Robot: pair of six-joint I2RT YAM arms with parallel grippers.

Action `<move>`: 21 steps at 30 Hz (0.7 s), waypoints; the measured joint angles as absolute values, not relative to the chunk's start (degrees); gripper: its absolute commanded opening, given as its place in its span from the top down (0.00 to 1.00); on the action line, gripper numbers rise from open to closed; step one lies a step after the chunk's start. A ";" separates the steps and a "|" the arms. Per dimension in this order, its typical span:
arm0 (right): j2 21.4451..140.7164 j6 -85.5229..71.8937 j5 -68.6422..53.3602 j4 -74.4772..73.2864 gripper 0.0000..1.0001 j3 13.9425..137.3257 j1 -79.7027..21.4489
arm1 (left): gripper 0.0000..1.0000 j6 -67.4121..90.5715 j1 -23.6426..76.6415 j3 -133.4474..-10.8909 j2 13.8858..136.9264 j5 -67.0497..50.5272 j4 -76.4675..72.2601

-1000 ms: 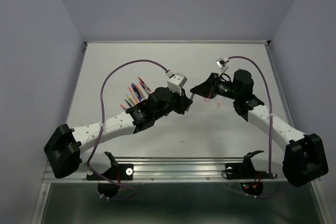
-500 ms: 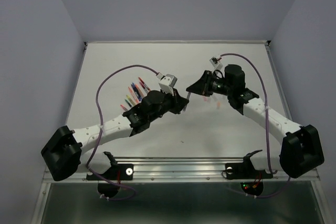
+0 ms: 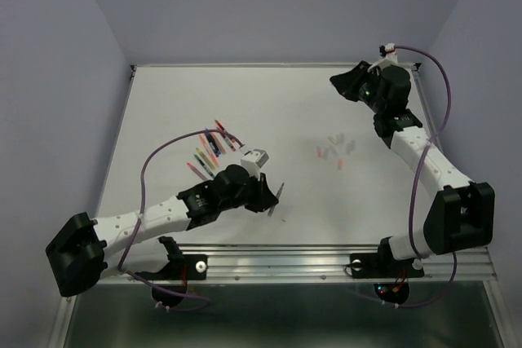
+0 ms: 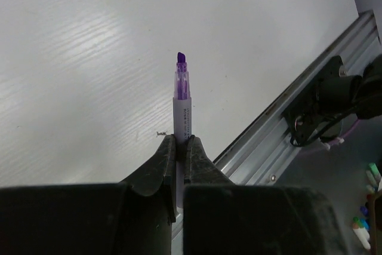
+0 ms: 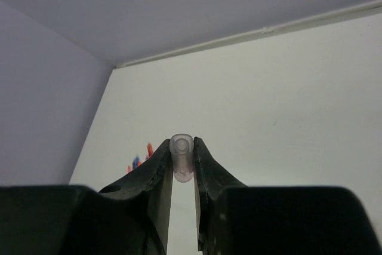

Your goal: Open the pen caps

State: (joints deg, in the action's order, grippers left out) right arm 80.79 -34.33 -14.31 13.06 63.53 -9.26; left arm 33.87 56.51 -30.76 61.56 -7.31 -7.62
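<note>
On the table (image 3: 269, 103) we find a row of pens (image 3: 210, 148) left of centre. A scatter of loose caps (image 3: 336, 150) lies right of centre, well apart from the row. Nearer to us, just right of the row, the left gripper (image 4: 180, 141) holds one pen (image 4: 182, 97) over the table, close to the rail (image 3: 285, 262) along the near edge. At the far right corner, behind the scatter, the right gripper (image 5: 182, 147) holds a cap (image 5: 181, 154) between its fingers.

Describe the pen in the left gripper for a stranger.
On the white table, front left, find the left gripper. Its shut jaws hold a white-barrelled pen. Like the pens lying in a row beyond, its purple tip is bare; the right gripper holds a clear cap.
</note>
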 measured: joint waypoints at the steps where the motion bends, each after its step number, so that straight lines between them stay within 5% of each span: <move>1: 81.32 -33.04 -14.68 11.29 0.99 64.12 -9.45 | 1.00 34.63 56.40 -31.11 61.25 -5.96 -6.85; 12: 84.03 -20.38 1.26 -14.00 0.94 60.88 -20.51 | 1.00 43.97 42.33 -41.21 66.63 8.01 3.79; 21: 92.05 -17.72 9.82 -19.59 0.92 60.77 -26.63 | 1.00 47.99 38.33 -47.77 71.64 14.31 12.29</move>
